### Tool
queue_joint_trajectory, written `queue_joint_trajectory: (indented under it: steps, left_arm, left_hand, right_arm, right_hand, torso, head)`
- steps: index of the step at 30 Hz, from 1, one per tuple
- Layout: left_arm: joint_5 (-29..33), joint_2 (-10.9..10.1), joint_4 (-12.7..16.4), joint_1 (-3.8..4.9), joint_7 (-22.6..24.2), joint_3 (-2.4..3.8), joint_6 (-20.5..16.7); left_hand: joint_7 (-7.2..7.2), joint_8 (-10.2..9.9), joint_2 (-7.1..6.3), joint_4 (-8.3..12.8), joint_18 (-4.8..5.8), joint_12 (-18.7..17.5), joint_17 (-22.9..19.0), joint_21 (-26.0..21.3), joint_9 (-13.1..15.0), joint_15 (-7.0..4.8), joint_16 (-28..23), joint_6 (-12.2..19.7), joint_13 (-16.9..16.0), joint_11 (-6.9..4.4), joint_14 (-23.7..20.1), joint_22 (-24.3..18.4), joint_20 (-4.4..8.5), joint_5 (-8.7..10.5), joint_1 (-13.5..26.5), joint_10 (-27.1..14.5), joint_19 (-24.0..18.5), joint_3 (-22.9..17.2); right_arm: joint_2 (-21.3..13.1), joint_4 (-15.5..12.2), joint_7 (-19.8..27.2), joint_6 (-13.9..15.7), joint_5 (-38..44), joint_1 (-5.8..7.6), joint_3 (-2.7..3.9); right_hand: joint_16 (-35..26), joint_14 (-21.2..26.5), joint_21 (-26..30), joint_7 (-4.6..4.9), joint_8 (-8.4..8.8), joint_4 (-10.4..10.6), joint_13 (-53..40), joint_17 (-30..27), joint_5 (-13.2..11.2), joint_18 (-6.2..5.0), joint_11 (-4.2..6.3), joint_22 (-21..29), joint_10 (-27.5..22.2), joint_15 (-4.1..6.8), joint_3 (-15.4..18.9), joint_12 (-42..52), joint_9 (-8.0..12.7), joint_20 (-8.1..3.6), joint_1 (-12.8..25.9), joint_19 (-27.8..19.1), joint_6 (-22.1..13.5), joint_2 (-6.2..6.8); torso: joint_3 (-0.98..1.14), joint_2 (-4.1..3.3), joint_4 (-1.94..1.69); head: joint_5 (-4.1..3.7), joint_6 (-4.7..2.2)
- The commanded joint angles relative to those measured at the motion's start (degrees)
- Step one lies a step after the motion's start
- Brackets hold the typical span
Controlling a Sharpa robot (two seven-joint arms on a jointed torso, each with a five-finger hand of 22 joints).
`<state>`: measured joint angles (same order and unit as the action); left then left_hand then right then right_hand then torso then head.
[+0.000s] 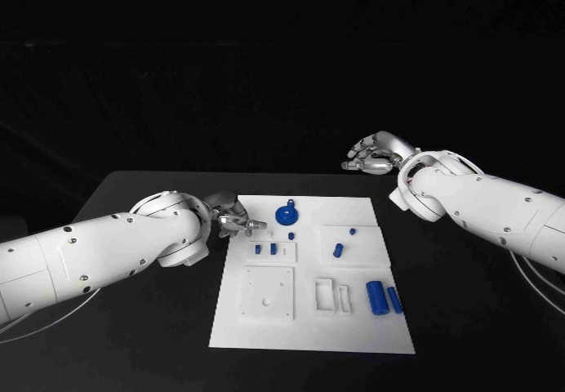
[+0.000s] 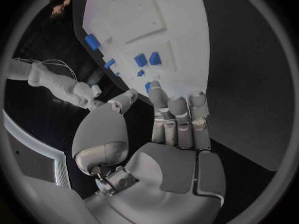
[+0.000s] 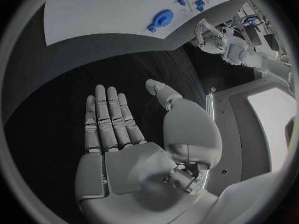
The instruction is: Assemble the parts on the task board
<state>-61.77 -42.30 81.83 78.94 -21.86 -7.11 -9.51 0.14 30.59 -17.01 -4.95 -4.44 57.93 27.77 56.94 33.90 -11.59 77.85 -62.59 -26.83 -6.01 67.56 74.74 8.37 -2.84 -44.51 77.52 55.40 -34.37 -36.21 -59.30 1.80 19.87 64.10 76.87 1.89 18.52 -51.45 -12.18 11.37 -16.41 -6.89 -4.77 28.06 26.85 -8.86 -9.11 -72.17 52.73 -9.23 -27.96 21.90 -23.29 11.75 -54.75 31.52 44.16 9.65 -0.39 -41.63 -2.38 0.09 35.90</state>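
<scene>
Left robot hand (image 1: 227, 219) curled empty at task board (image 1: 353, 327) edge, right robot hand (image 1: 379, 155) spread, raised beyond it.

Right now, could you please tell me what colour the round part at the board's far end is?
Blue. The round part shows best in the head view.

Black table (image 1: 141, 184) w/ matte top; far edge runs approx 9 to 3 o'clock across head view, near corners cut off by frame. Bare dark surface shows at 3 o'clock and 9 o'clock sides. Behind table, from 10 thru 2 o'clock: black backdrop (image 1: 282, 82), plain, no detail. Same dark table top (image 3: 93, 69) shows in right wrist view.
</scene>
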Motion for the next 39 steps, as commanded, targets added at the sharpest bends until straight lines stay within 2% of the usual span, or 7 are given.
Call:
queue_joint_trajectory:
  steps: [1,5,9,12,17,31,39]
  left_arm:
    - [7.5,0.0,0.5,1.13,4.7,0.14,-5.1]
    - [9.7,0.8,0.5,1.55,9.8,0.15,-6.4]
    - [8.1,2.5,-0.3,1.56,14.5,0.12,-5.9]
    - [1.6,4.3,-1.4,1.55,17.5,0.07,-6.1]
    - [-7.5,6.8,-3.3,1.52,21.4,-0.38,-5.9]
    - [-21.3,12.9,-9.9,0.73,23.9,-2.85,-4.3]
    - [-23.1,14.2,-11.7,-0.18,23.8,-2.99,-3.6]
  left_hand:
    - [1.73,-1.8,0.13,2.0,1.39,-3.4,-1.3,-2.5,-0.6,1.47,-3.0,4.2,1.6,1.55,-3.1,-0.9,5.68,0.06,-2.2,-3.3,-3.0,1.3]
    - [4.65,-3.5,0.97,7.2,3.73,-10.8,-3.9,-7.9,-1.3,6.16,-9.5,8.9,4.9,4.59,-9.9,-2.8,2.79,-0.21,-10.0,-10.0,-9.5,-0.9]
    - [6.64,-4.7,3.69,15.6,4.14,-18.8,-6.0,-11.7,-2.5,10.31,-15.2,10.8,8.4,7.35,-13.1,-3.8,-1.17,-5.12,-19.1,-13.8,-13.0,-3.2]
    - [7.57,-6.0,4.51,19.0,3.73,-24.8,-5.9,-12.2,-3.5,10.78,-16.2,12.1,10.8,9.72,-12.6,-3.6,-1.87,-4.93,-22.3,-16.4,-12.9,-4.1]
    - [7.83,-7.6,4.49,21.1,3.27,-33.1,-5.2,-12.8,-4.6,11.28,-16.8,12.4,13.7,11.58,-11.8,-3.2,-2.34,-4.51,-24.1,-17.2,-12.2,-4.6]
    - [7.43,-8.7,4.38,20.7,2.22,-41.7,-3.2,-12.7,-5.4,11.06,-15.6,10.9,14.7,11.68,-9.2,-2.0,-2.21,-3.31,-24.7,-14.0,-9.5,-3.6]
    - [7.69,-9.7,4.08,20.4,0.75,-45.0,-0.6,-10.0,-6.0,10.46,-11.2,10.8,14.6,11.3,-5.8,-0.2,-1.48,-2.71,-24.7,-13.0,-5.4,-2.8]
  right_arm:
    - [0.1,0.2,0.6,-0.3,-0.2,-0.01,0.01]
    - [0.3,0.5,0.6,-0.4,-0.5,-0.01,0.01]
    - [0.3,0.5,0.6,-0.4,-0.6,-0.01,0.01]
    - [0.5,0.5,0.6,-0.5,-0.6,-0.01,0.01]
    - [0.6,0.6,0.7,-0.4,-0.6,-0.01,0.01]
    - [1.1,0.7,0.9,-0.4,-1.8,-0.01,0.01]
    - [1.3,0.7,1.0,-0.4,-1.8,-0.02,0.01]
  right_hand:
    - [-0.3,0.3,0.2,1.02,-0.24,0.4,0.1,-0.1,0.2,-0.7,-0.41,-0.1,-0.1,0.02,-0.1,0.3,0.1,0.09,0.4,-0.2,-0.6,0.37]
    - [-0.3,0.3,0.2,1.02,-0.24,0.4,0.1,-0.1,0.2,-0.71,-0.41,-0.1,-0.1,0.02,-0.1,0.3,0.1,0.09,0.4,-0.2,-0.6,0.37]
    - [-0.2,0.3,0.2,1.02,-0.25,0.4,0.1,-0.1,0.2,-0.72,-0.4,-0.1,-0.1,0.03,-0.1,0.4,0.1,0.08,0.4,-0.2,-0.6,0.35]
    - [-0.2,0.3,0.2,1.02,-0.25,0.4,0.1,-0.1,0.2,-0.72,-0.4,-0.1,-0.1,0.03,-0.1,0.4,0.1,0.08,0.4,-0.2,-0.6,0.34]
    - [-0.2,0.3,0.2,1.02,-0.25,0.4,0.1,-0.1,0.2,-0.73,-0.4,-0.1,-0.1,0.03,-0.1,0.4,0.1,0.08,0.3,-0.2,-0.6,0.32]
    - [-0.2,0.4,0.3,1.02,-0.26,0.4,0.2,-0.1,0.3,-0.74,-0.4,-0.1,-0.1,0.03,-0.1,0.4,0.1,0.09,0.3,-0.2,-0.6,0.26]
    - [-0.2,0.4,0.3,1.02,-0.26,0.4,0.2,-0.1,0.3,-0.75,-0.41,-0.2,-0.2,0.02,-0.1,0.4,0.1,0.09,0.3,-0.2,-0.6,0.24]
  torso:
    - [0.01,0.02,0.08]
    - [0.08,-0.01,0.07]
    - [0.04,-0.04,0.1]
    - [0.01,-0.09,0.08]
    - [0.01,-0.12,0.12]
    - [-0.05,-0.16,0.21]
    - [-0.07,-0.16,0.14]
  head:
    - [-0.2,-0.31]
    - [-0.37,-0.63]
    - [-0.51,-0.87]
    - [-0.57,-1.03]
    - [-0.7,-1.23]
    - [-0.89,-1.4]
    - [-1.16,-1.25]
